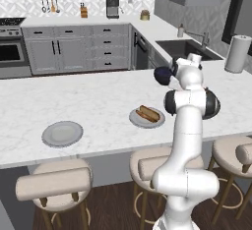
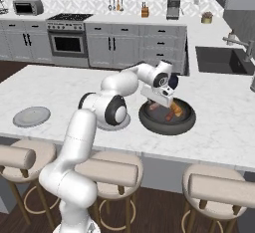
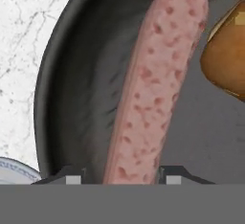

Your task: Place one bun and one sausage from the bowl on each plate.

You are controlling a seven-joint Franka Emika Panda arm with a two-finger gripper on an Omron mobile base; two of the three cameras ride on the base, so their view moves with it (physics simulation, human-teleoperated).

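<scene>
Sausage [image 3: 153,84] lay in the dark-grey bowl [image 2: 167,122] beside a bun [image 3: 225,55]; the arm reached down into the bowl, gripper [image 3: 123,176] fingertips straddling the sausage's near end, grip uncertain.

A glossy dark bowl [image 2: 167,119] was set on the marble counter [image 2: 219,127]. Inside it, a speckled pink sausage [image 3: 153,84] was laid lengthwise on the floor, with a golden-brown bun [image 3: 226,58] just beside it. A light-grey plate [image 1: 147,117], near the bowl, was topped with a bun [image 1: 150,113]; whether a sausage accompanied it could not be told. A second plate [image 1: 62,133], well apart from the bowl, was left bare.
</scene>
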